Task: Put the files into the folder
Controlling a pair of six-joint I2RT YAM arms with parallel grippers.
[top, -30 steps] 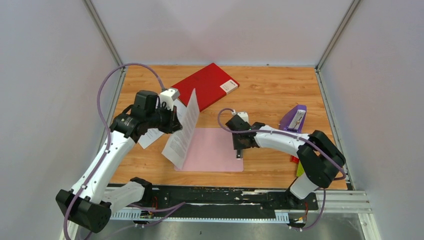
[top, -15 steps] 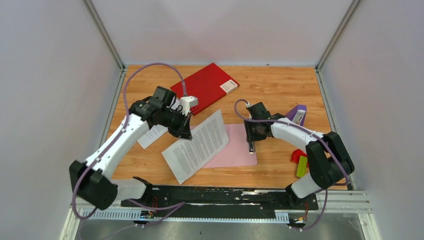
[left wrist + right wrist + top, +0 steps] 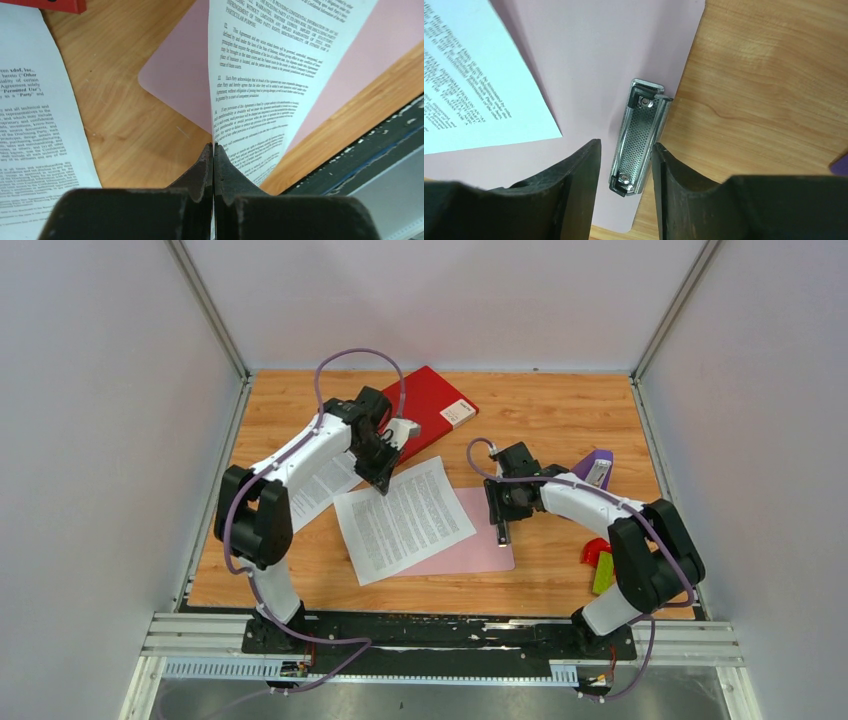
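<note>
Left gripper [image 3: 214,150] is pressed shut on a printed sheet [image 3: 405,518] at frame centre; right gripper [image 3: 624,150] stands spread astride the metal clip [image 3: 636,135] of the pink clipboard [image 3: 490,555]; red folder [image 3: 440,395] lies closed at upper centre.

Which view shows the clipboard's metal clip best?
Right wrist: the clip fills the centre, close up, its perforated plate and rivets clear, at the clipboard edge. Top external shows it only as a small dark bar. Left wrist shows pink board, no clip.
</note>
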